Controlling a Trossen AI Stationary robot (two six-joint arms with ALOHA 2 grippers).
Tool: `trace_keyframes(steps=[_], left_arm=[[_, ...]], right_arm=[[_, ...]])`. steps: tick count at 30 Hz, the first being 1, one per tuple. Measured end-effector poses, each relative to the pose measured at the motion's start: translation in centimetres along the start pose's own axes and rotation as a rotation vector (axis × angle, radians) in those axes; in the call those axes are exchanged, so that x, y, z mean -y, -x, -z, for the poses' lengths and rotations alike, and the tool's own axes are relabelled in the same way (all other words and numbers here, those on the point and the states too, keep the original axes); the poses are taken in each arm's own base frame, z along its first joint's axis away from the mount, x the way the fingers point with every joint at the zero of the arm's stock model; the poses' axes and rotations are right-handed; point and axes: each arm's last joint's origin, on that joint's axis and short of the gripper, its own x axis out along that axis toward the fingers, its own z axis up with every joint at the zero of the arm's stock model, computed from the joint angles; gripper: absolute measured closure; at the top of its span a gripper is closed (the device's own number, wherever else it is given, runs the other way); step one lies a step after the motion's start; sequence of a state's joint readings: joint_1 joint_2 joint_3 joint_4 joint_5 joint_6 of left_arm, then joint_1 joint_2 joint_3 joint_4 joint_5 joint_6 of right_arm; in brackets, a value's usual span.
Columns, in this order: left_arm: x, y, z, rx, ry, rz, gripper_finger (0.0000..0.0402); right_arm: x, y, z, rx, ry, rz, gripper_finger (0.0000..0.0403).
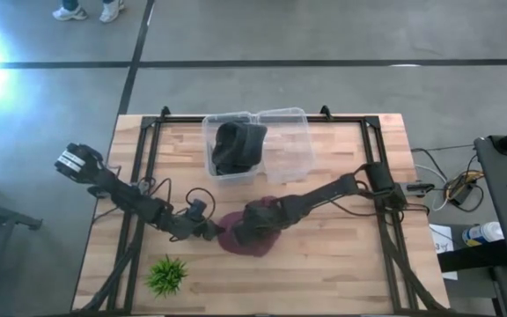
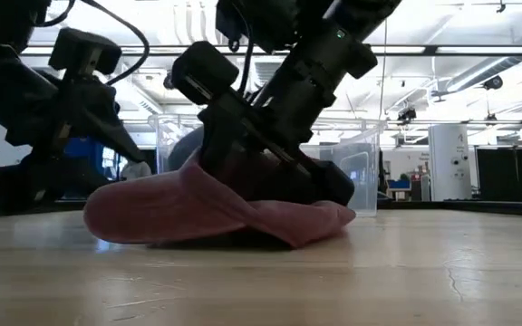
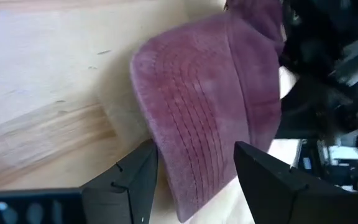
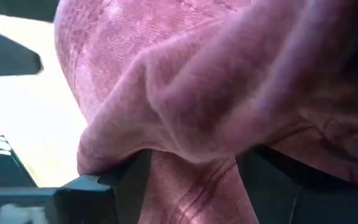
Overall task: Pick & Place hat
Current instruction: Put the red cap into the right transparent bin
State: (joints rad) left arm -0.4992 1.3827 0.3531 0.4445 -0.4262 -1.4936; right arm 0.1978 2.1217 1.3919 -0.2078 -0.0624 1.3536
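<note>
A maroon cap (image 1: 246, 239) lies on the wooden table, its underside on the boards (image 2: 198, 217). My right gripper (image 1: 252, 225) comes down onto its crown from the table's right and is part open on the cloth. My left gripper (image 1: 213, 232) sits low at the cap's left side, open. In the left wrist view its fingers (image 3: 194, 150) stand on either side of the stitched brim (image 3: 197, 124). A dark hat (image 1: 238, 146) rests inside a clear bin (image 1: 211, 141) at the far side. My right gripper (image 4: 194, 163) has bunched maroon cloth of the crown (image 4: 191, 180) between its two fingers, filling the gap. It slants down from the right and above (image 2: 270, 136). The cap stays on the table, its crown cloth drawn up toward the fingers (image 2: 211, 172). My left gripper: whether its fingers touch the brim, I cannot tell.
A second clear bin (image 1: 287, 141) stands beside the one with the dark hat. A small green plant (image 1: 166, 274) sits near the table's near-left corner. Black rails (image 1: 144, 167) run along both table sides. Bare wood lies near and right of the cap (image 1: 341, 255).
</note>
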Motion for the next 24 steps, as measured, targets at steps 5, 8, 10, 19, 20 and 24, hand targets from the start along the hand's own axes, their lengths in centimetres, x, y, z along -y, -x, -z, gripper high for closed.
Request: trace_keyframes(steps=[5,8,10,19,20,24], left_arm=[[-0.7,-0.4,0.3,-0.058,-0.030,-0.047,0.0197],[-1.0,-0.6,0.5,-0.067,-0.027,-0.055,0.0197],[-0.9,-0.8,0.6,-0.065,-0.033,-0.031,0.0197],[0.2,-0.6,0.4,-0.046,-0.081,0.060,0.0270],[0.3,-0.6,0.4,-0.042,-0.080,0.067,0.0292],[1.3,-0.4,0.1,-0.011,-0.090,0.119,0.0380]], right_arm=[[0.2,-0.4,-0.3,0.008,-0.023,-0.008,0.0175],[0.2,-0.8,-0.4,0.007,-0.036,-0.021,0.0175],[0.1,-1.0,-0.4,0.009,-0.035,-0.044,0.0175],[-0.4,1.1,-0.3,0.018,0.019,-0.014,0.0175],[-0.6,1.7,-0.1,0.019,0.026,-0.009,0.0175],[-1.4,4.6,0.6,0.029,0.065,0.005,0.0175]])
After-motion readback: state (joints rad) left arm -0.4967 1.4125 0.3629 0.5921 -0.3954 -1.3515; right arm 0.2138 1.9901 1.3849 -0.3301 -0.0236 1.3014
